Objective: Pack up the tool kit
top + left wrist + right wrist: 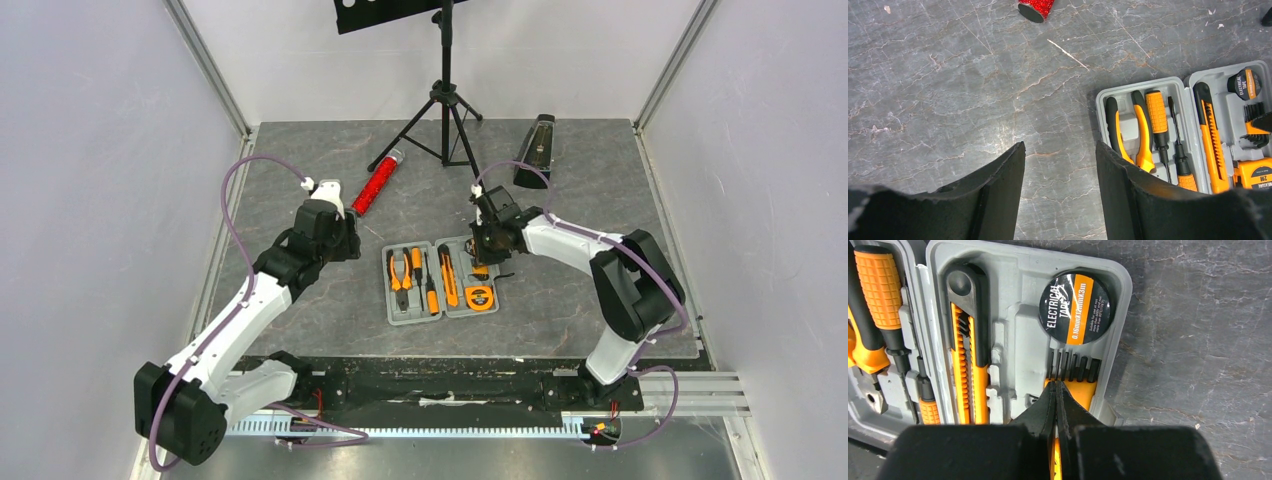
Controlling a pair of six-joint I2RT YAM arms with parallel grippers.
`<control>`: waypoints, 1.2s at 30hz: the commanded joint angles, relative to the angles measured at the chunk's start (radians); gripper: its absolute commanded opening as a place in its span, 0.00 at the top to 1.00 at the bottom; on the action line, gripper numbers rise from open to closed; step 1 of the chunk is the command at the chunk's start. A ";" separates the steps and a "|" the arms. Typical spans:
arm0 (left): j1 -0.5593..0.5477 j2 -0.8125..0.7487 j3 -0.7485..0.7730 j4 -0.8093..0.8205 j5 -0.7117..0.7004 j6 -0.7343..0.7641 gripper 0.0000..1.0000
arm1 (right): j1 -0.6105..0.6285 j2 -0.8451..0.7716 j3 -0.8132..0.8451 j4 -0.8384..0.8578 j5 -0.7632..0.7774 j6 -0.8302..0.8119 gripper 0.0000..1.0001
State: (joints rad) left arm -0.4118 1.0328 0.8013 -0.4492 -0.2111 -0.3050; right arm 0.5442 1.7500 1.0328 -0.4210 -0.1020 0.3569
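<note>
Only the overhead view takes in the whole case (403,316): grey, open and flat at mid-worktop (560,300) between the arms, with a red glittery cylinder (377,183) and a metronome (535,150) behind it. The right wrist view makes the electrical tape roll (1075,307) label most readable. The right fingers (1045,407) are pressed together, their tips seemingly touching the orange hex-key holder (1083,392) (their bulk hides the recess below). The left fingers (1003,190) stand spread over bare worktop beside the case, holding nothing. Pliers (1128,130), a screwdriver (1158,115) and the knife (968,355) sit in recesses; so does the tape measure (1255,175).
</note>
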 commanded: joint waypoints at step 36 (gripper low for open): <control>0.023 -0.047 -0.015 0.029 -0.021 0.047 0.40 | 0.098 0.069 0.210 -0.374 0.325 -0.094 1.00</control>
State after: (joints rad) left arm -0.3985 1.0031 0.7944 -0.4480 -0.2302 -0.3050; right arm 0.6983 1.8645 1.2808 -0.7238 0.2222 0.2554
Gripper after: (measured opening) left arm 0.603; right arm 0.003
